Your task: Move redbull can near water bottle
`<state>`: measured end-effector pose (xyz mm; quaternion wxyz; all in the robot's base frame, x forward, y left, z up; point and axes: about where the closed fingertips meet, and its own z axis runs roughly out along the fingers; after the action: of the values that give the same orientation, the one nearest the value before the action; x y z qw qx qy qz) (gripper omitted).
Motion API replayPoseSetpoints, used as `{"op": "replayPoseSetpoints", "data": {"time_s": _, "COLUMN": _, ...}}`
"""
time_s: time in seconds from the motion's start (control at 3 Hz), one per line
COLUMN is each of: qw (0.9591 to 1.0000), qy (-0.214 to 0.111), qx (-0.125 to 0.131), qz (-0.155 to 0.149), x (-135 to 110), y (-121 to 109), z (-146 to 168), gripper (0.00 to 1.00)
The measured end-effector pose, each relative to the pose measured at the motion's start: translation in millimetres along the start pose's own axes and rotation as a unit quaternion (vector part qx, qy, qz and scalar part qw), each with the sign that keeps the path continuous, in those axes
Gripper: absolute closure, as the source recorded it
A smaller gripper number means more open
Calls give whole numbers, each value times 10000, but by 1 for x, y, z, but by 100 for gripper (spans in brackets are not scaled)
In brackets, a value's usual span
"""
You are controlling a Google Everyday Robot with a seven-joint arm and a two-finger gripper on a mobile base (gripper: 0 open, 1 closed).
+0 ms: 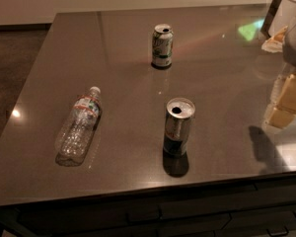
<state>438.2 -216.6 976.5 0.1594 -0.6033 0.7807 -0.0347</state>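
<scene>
The redbull can (178, 127) stands upright on the dark table (123, 88), front of centre, with its silver top open. The water bottle (81, 125) lies on its side to the can's left, with its white cap pointing away from the front edge. There is a wide gap between the can and the bottle. My gripper (286, 105) is at the right edge of the view, above the table's right side. It is well to the right of the can and holds nothing that shows.
A shorter green-and-white can (162, 46) stands upright near the back centre. A white container (290, 9) and a dark box sit at the back right corner. The table's front edge runs just below the redbull can.
</scene>
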Motion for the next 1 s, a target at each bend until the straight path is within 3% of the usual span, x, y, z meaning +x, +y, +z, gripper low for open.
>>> {"op": "replayPoseSetpoints", "data": {"time_s": 0.33, "qw": 10000, "qy": -2, "qx": -1, "qz": -1, "x": 0, "y": 0, "z": 0, "gripper": 0}}
{"op": "replayPoseSetpoints", "data": {"time_s": 0.67, "qw": 9996, "qy": -200, "qx": -198, "qz": -83, "x": -15, "y": 0, "z": 5, "gripper": 0}}
{"op": "replayPoseSetpoints", "data": {"time_s": 1.0, "qw": 9965, "qy": -602, "qx": -500, "qz": -288, "x": -46, "y": 11, "z": 19, "gripper": 0}}
